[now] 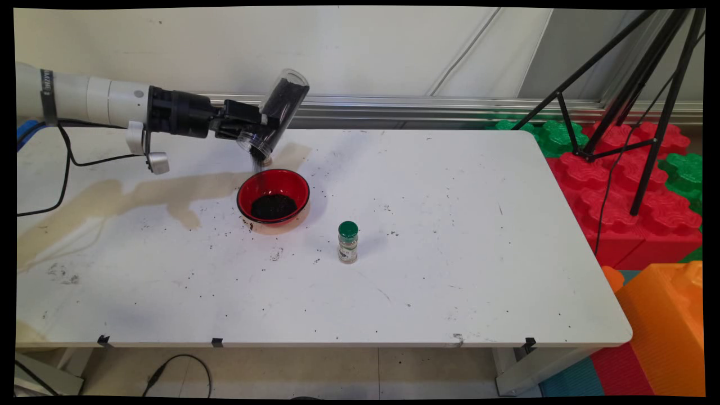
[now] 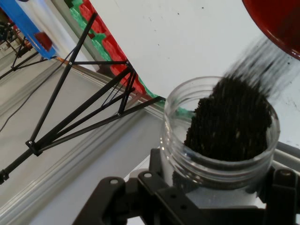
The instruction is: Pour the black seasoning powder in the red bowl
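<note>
Fingers: clamped on a clear jar [image 1: 279,115], tipped mouth-down by the gripper [image 1: 256,126]
Grains: poured into the red bowl [image 1: 273,196]
Nearby: green-capped bottle [image 1: 347,242], upright

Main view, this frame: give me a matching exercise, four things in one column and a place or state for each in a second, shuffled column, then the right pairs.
Things:
1. clear jar
2. red bowl
3. green-capped spice bottle
4. black tripod

Places or states:
A. stands upright on the table, right of the bowl and nearer the camera
B. held tilted, mouth down, dark grains spilling out
C. stands on red and green blocks beyond the table's right end
D. sits on the table with dark grains in its bottom

Pairs: 1-B, 2-D, 3-A, 4-C
</note>
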Available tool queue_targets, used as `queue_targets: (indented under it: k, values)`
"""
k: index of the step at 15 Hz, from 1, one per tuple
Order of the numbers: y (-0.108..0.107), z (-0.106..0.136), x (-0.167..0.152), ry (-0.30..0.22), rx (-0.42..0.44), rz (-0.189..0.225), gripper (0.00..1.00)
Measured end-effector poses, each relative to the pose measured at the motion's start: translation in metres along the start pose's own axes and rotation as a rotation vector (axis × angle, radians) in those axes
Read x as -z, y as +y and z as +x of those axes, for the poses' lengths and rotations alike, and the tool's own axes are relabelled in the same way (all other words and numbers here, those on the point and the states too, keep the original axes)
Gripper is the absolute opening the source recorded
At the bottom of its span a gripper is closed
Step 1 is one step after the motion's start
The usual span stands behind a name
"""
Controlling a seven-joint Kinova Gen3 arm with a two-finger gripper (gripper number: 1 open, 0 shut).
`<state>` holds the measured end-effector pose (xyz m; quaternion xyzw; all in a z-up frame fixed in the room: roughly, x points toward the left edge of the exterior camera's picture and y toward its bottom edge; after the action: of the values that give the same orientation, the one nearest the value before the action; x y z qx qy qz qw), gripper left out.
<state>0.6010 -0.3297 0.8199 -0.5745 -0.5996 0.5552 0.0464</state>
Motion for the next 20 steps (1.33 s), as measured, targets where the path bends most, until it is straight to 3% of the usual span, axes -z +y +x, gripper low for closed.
queue_targets:
  k: [20]
  values:
    - [-0.0006, -0.0006, 0.0020, -0.004, -0.029, -0.003, 0.00]
